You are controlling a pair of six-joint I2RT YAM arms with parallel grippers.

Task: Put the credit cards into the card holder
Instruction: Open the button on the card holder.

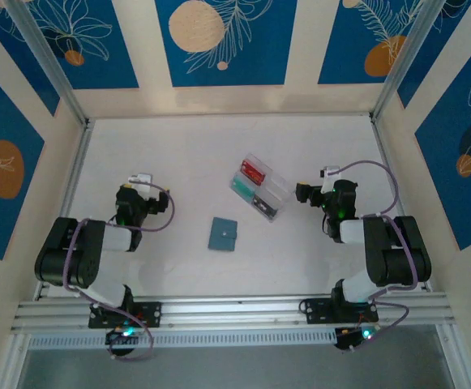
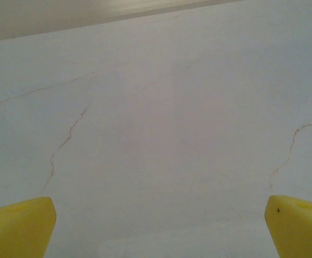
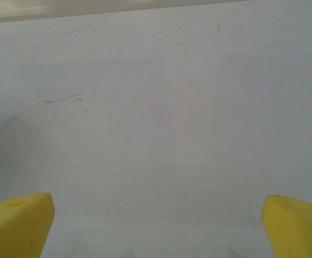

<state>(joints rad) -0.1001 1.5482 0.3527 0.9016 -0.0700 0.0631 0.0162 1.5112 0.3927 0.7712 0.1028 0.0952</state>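
Firstly, left gripper (image 2: 158, 228): its yellow fingers (image 2: 19, 226) are spread wide, set at the lower corners of the left wrist view, with white table (image 1: 178, 154) marked by hairline cracks seen between and beyond them.

Right gripper (image 3: 158, 223): likewise held wide, yellow tips at both lower corners of the right wrist view, over the same pale, finely cracked surface.

Left arm (image 1: 81, 259): folded at the 8 o'clock part of the table in the top view, its wrist directed toward 12 o'clock.

Right arm (image 1: 389, 251): folded at the 4 o'clock part, its wrist directed toward 12 o'clock.

Card holder (image 1: 222, 233): a blue-grey square, laid flat and closed near the table's centre, between the two arms and apart from both.

Clear tray (image 1: 276, 188): placed at 1 o'clock of the card holder, near it but not touching, set on a diagonal.

Credit cards (image 1: 254, 171): kept inside the tray's compartments; a red one is seen at the far end, a teal one beside it at 7 o'clock, a dark one at the near end.

Walls (image 1: 227, 40): cream, fitted with blue leaf-patterned panels.
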